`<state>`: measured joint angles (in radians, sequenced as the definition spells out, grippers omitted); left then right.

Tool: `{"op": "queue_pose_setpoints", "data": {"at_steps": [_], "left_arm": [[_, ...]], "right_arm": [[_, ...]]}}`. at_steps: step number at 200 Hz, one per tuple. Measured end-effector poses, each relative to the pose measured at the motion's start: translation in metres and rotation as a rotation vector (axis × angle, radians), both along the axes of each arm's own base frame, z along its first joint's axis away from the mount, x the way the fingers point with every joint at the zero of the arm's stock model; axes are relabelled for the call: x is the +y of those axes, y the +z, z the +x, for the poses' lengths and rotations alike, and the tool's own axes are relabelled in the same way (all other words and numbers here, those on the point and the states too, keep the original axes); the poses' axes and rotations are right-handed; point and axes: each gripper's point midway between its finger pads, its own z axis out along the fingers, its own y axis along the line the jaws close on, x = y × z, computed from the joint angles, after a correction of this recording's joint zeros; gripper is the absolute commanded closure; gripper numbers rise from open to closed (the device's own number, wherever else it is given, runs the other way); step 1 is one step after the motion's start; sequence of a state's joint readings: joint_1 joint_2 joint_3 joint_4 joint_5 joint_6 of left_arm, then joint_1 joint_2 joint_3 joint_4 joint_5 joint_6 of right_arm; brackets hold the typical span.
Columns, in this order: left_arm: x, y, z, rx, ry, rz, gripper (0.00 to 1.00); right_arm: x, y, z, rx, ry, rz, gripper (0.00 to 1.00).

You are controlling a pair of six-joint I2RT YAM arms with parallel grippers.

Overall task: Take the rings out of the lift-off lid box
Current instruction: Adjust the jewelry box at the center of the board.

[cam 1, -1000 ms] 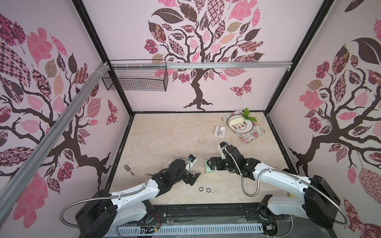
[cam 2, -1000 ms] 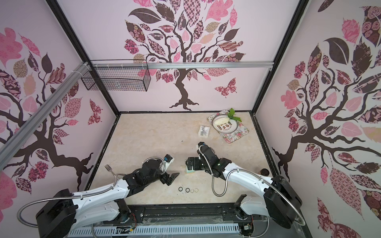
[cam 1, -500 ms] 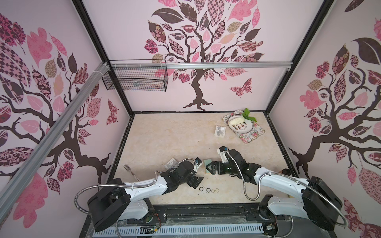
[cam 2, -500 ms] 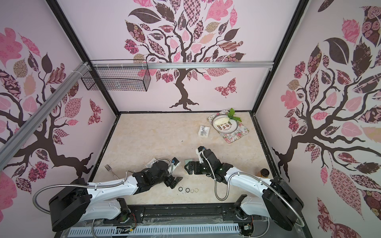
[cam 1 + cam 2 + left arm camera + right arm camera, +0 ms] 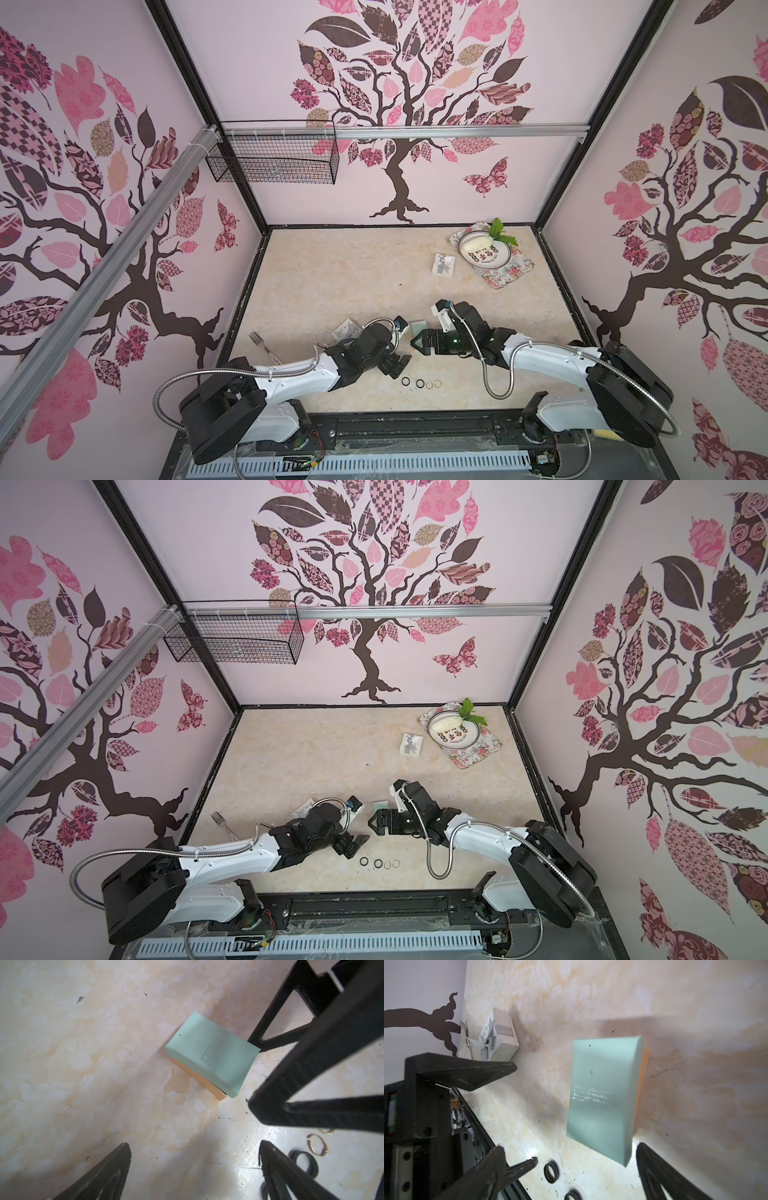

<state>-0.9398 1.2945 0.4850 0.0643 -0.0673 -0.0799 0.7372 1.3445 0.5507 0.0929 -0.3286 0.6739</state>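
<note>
Four rings (image 5: 420, 383) lie in a short row on the tabletop (image 5: 332, 282), close to the middle of its front edge and outside the box (image 5: 418, 325). The two black ones are at the left end of the row and the two thin pale ones at the right. The box stands a little further from that edge, with its mint lid (image 5: 212, 1053) seated on an orange base (image 5: 199, 1078). The left end effector (image 5: 397, 365) hangs with its jaws wide apart and nothing between them, just beside the row's left end. The right end effector (image 5: 419, 343) is also spread wide and empty. Its tips are just beside the box, and whether they touch it cannot be told. A fork (image 5: 259, 343) and a ribboned white box (image 5: 498, 1041) lie towards the left edge.
</note>
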Motion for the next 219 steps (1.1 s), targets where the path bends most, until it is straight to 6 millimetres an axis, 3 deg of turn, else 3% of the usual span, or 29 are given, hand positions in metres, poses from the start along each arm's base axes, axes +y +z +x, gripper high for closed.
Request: {"op": "queue_pose_setpoints", "data": {"at_steps": [172,219], "left_arm": [[0.001,0.001,0.003,-0.009,0.013,0.0,0.02],[0.001,0.002,0.003,-0.013,0.016,-0.002,0.02]], "right_arm": [[0.012,0.005,-0.005,0.013,0.041,0.022,0.0],[0.003,-0.002,-0.003,0.016,0.007,-0.03,0.0]]}}
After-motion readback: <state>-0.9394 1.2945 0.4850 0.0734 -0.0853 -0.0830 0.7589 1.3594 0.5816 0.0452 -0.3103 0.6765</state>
